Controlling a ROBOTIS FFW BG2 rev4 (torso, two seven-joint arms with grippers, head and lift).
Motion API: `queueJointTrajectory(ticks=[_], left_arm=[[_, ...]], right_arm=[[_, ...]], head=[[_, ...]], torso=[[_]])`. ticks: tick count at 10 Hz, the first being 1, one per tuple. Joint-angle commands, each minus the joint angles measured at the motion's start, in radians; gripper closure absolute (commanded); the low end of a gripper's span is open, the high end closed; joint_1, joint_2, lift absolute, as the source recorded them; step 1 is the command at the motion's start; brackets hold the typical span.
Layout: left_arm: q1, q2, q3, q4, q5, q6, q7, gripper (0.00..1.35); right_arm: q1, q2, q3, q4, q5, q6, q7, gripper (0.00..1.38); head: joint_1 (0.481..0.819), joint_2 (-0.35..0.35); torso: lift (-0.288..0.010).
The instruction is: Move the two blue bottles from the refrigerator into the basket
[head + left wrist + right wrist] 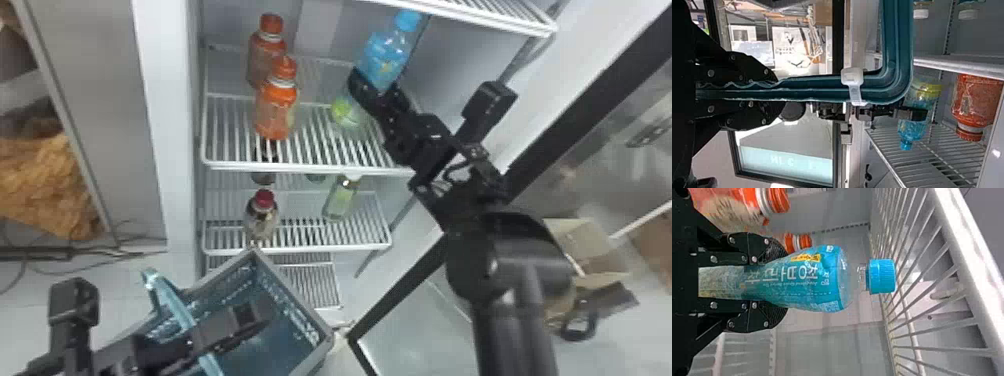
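With the right hand (377, 90) closed round the blue bottle (384, 57), far right in the refrigerator (182, 125), and the left hand (778, 93) clamped on the basket handle (901, 51), ease out beneath the upper rack (450, 14) before lowering into the basket (292, 292).

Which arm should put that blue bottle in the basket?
Probably the right: its fingers grip the blue bottle above the shelf, while the left fingers are clamped on the handle of the basket.

Two orange bottles (276, 117) stand above a red-capped bottle (262, 219).
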Motion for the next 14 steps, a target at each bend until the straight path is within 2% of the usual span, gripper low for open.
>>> queueJointTrajectory(ticks=[1, 3, 8, 11, 14], left_arm=[[-0.002, 0.0, -0.004, 0.0, 0.002, -0.002, 0.0, 1.2], [0.0, 0.0, -0.004, 0.0, 0.002, -0.004, 0.0, 1.2], [0.005, 0.0, -0.006, 0.0, 0.006, -0.004, 0.001, 1.2], [0.005, 0.001, -0.006, 0.0, 0.008, -0.007, 0.001, 1.2], [0.01, 0.003, -0.006, 0.0, 0.014, -0.009, 0.003, 1.2]], right_arm=[[0.063, 0.002, -0.016, -0.068, -0.032, 0.026, 0.011, 1.28], [0.164, 0.009, -0.042, -0.191, -0.052, 0.095, 0.029, 1.28], [0.348, 0.037, -0.068, -0.35, -0.108, 0.269, 0.127, 1.28], [0.426, 0.048, -0.056, -0.399, -0.12, 0.374, 0.173, 1.28], [0.461, 0.037, 0.032, -0.392, -0.154, 0.482, 0.204, 1.28]], head=[[0.695, -0.336], [0.695, -0.34], [0.695, -0.328], [0.695, -0.318], [0.695, -0.281]], torso=[[-0.01], [-0.01], [-0.01], [-0.01], [-0.01]])
